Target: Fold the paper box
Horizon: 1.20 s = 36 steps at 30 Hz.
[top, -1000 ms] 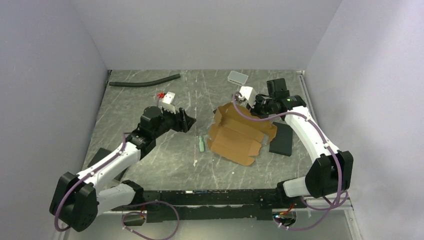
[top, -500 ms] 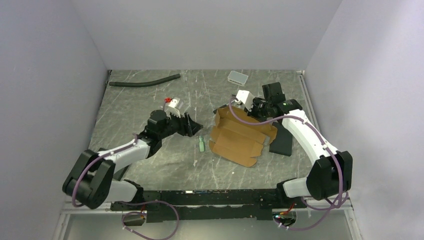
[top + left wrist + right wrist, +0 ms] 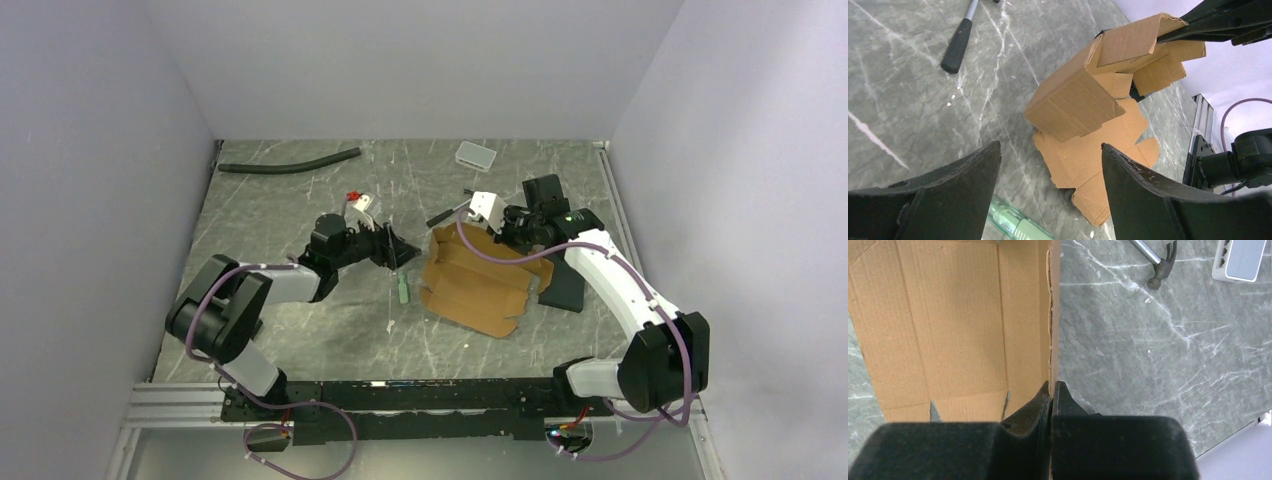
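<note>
- Top external view: we see the paper box (image 3: 478, 285) right of centre on the grey marbled table (image 3: 300, 330). It is partly folded: the panels toward the top of the frame stand up, and the lower part lies flat.
- Right wrist view: the right gripper (image 3: 1051, 390) has its fingers pressed together on the edge of an upright cardboard wall, with the box floor to the left of the frame.
- Left wrist view: the left gripper (image 3: 1050, 147) has its fingers spread wide with nothing between them. The box lies ahead, apart from them.
- Top external view: a green tube (image 3: 402, 289) lies between the left gripper and the box.
- A black slab (image 3: 566, 282) sits just beside the box's right edge.
- A hammer (image 3: 447, 214) lies just above the box, a small tray (image 3: 475, 154) at upper centre, and a black hose (image 3: 290, 162) at upper left.
</note>
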Each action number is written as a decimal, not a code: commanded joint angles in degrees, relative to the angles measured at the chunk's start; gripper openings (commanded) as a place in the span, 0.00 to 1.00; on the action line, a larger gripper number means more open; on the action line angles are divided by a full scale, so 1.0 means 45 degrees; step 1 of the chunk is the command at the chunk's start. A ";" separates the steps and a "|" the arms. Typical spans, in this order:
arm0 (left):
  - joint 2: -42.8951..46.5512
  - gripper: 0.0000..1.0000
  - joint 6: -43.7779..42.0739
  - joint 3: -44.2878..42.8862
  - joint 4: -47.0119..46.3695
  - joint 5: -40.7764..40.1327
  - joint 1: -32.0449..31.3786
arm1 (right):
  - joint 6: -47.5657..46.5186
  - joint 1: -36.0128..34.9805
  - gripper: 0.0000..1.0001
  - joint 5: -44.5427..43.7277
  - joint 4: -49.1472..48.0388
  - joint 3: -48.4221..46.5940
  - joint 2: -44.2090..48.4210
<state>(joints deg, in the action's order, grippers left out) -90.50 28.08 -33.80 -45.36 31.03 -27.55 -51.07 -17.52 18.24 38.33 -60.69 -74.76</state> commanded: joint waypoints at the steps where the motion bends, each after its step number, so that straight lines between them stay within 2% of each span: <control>1: -0.0696 0.79 -0.0373 -0.0525 -0.1841 0.1346 0.0048 | -0.0217 -0.0033 0.00 0.0046 -0.0427 0.0069 0.0522; 7: -0.1424 0.81 -0.0962 -0.0478 -0.3307 0.2600 0.0053 | -0.0376 -0.0033 0.00 0.0316 -0.0196 0.0068 0.0585; 14: -0.2246 0.81 -0.0821 -0.0648 -0.4556 0.3005 0.0019 | -0.0634 -0.0033 0.00 0.0580 -0.0219 0.0570 0.0760; 22: -0.2637 0.79 -0.2128 -0.1297 -0.3357 0.2903 -0.0220 | -0.0817 -0.0050 0.00 0.0646 -0.0379 0.1025 0.0859; 28: -0.2643 0.79 -0.3944 -0.1717 -0.1663 0.2284 -0.0902 | -0.0928 -0.0124 0.00 0.0520 -0.0484 0.1267 0.0955; 36: -0.2755 0.79 -0.4689 -0.1590 -0.1472 0.1652 -0.1157 | -0.1143 -0.0919 0.00 -0.1654 -0.1629 0.2301 0.1227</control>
<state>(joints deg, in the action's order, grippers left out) -102.28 10.63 -39.99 -51.75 40.05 -32.56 -55.11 -19.94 16.91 34.17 -52.40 -70.78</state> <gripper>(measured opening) 0.788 0.020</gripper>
